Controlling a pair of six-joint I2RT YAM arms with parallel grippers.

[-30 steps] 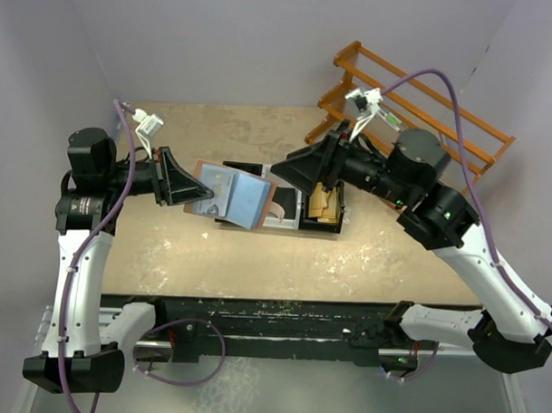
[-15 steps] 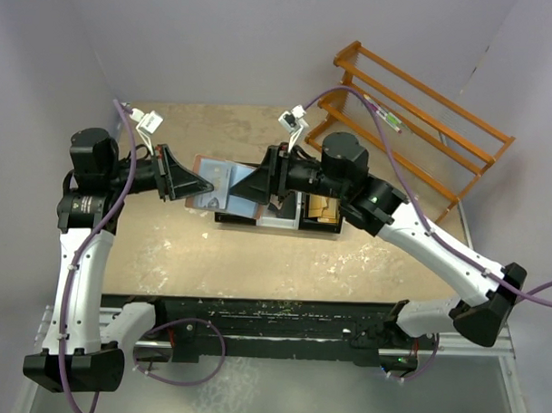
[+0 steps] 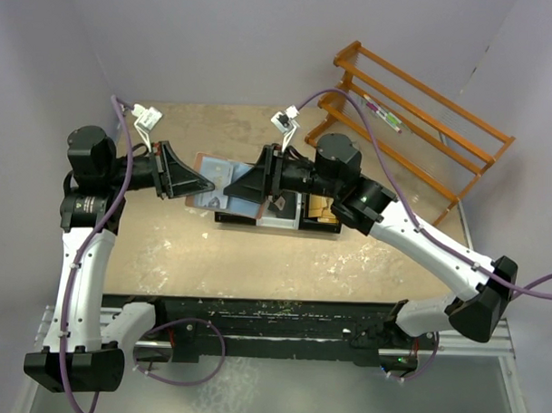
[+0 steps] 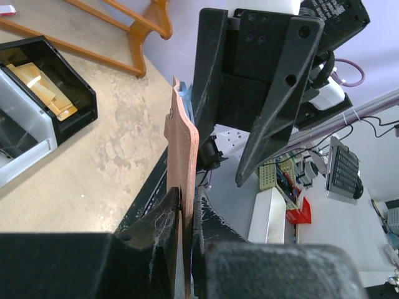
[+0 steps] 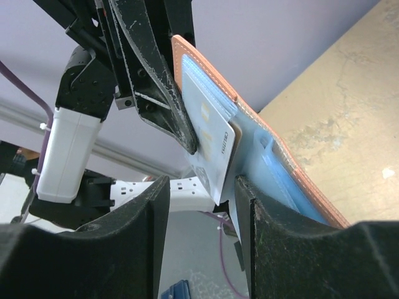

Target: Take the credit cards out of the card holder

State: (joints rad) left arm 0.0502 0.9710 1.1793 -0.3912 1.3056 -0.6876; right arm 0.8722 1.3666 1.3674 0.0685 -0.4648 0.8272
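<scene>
The left gripper (image 4: 186, 198) clamps the card holder (image 4: 182, 140) by its edge, while the right gripper (image 5: 202, 187), jaws apart, sits around a protruding card (image 5: 211, 134).

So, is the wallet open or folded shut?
Open: the wallet shows its light blue lining, with a pale card sitting in one pocket.

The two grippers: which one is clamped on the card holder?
The left gripper: it pinches the reddish-brown card holder. The right gripper is open, a pale credit card showing between its jaws.

Lilac walls (image 3: 264, 43), tan tabletop (image 3: 256, 260), apparently wooden orange rack (image 3: 434, 91)
</scene>
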